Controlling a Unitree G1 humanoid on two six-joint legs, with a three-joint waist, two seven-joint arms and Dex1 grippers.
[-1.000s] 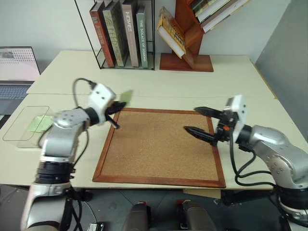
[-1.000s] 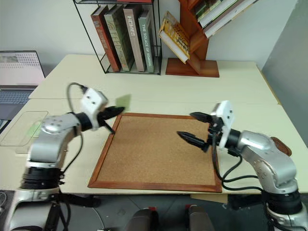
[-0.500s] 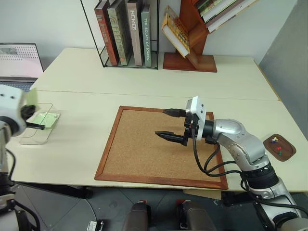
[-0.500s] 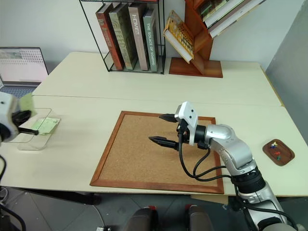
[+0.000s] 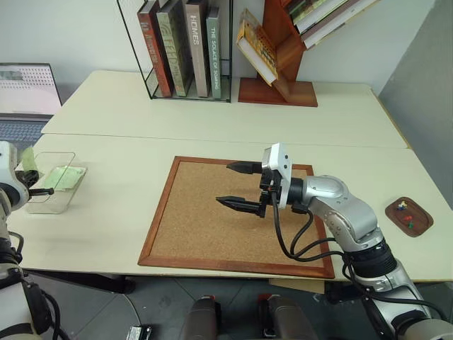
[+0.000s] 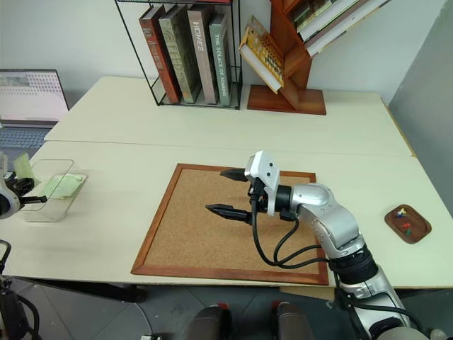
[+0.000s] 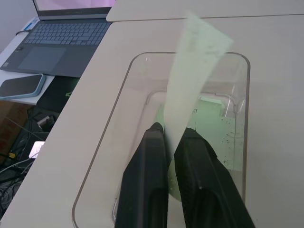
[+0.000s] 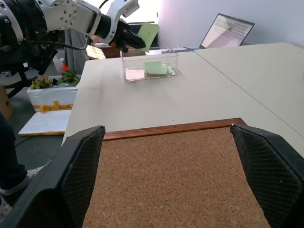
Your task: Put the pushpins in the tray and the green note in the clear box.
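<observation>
The two head views look forward and down over the table from nearly one spot, sharing the corkboard (image 5: 237, 214), while the left wrist view peers closely down into the clear box (image 7: 137, 85) and the right wrist view looks level across the corkboard toward that same box.

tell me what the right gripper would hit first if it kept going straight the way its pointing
Nothing close: the open right gripper points level across the corkboard toward the robot's left. Past bare table, the line seems to reach the clear box and left gripper; depth is uncertain.
</observation>
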